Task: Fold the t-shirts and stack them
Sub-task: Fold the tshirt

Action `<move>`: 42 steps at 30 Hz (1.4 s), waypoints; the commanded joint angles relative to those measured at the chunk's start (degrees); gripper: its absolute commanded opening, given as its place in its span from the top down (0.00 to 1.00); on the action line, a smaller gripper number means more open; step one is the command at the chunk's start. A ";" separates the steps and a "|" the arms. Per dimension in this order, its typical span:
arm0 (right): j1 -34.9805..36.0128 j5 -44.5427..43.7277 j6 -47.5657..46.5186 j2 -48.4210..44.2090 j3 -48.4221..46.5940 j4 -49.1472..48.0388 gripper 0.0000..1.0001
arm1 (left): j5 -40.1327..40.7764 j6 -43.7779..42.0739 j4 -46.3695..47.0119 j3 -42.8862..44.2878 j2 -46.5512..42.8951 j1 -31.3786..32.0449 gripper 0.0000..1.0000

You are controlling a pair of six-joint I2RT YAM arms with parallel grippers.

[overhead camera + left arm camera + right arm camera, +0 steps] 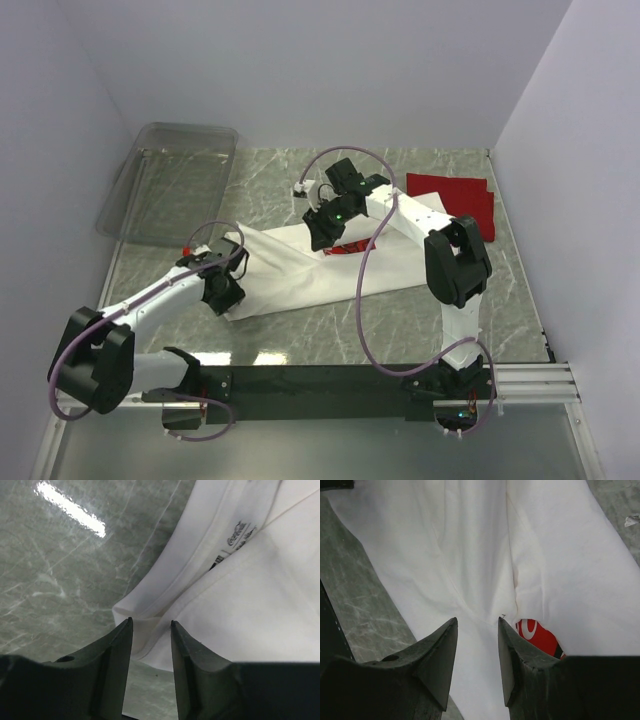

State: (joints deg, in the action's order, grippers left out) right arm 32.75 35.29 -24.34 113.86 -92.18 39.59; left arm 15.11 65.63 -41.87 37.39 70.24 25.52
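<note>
White t-shirt [300,272]: laid part-folded across the middle of the counter [300,335]; red t-shirt [455,195]: laid folded at upper right. Both are judged light, limp and easily creased, best taken at a doubled hem or corner. The left pincer [224,292] is held apart over the white t-shirt's lower-left corner and the right pincer [325,232] apart over its upper middle, with nothing clamped.

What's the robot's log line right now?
left gripper open at white t-shirt edge | right gripper open over it | red t-shirt folded far right
</note>
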 commanded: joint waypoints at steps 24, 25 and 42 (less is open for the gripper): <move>2.93 -4.35 2.80 2.41 -4.58 -1.19 0.54 | 4.84 2.85 -10.43 2.07 -7.13 2.43 0.91; 3.10 -4.52 3.50 2.68 -4.93 -1.27 0.54 | 5.01 2.32 -10.69 2.60 -7.39 2.43 0.87; 4.25 0.65 9.22 10.41 -11.17 -1.80 0.54 | 2.11 -16.23 15.94 -0.13 -27.10 2.17 0.12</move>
State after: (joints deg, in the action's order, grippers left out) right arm 36.29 31.11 -16.08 123.81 -99.13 37.91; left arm 17.39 53.45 -32.27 37.56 39.86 27.83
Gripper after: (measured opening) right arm 0.460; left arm 0.879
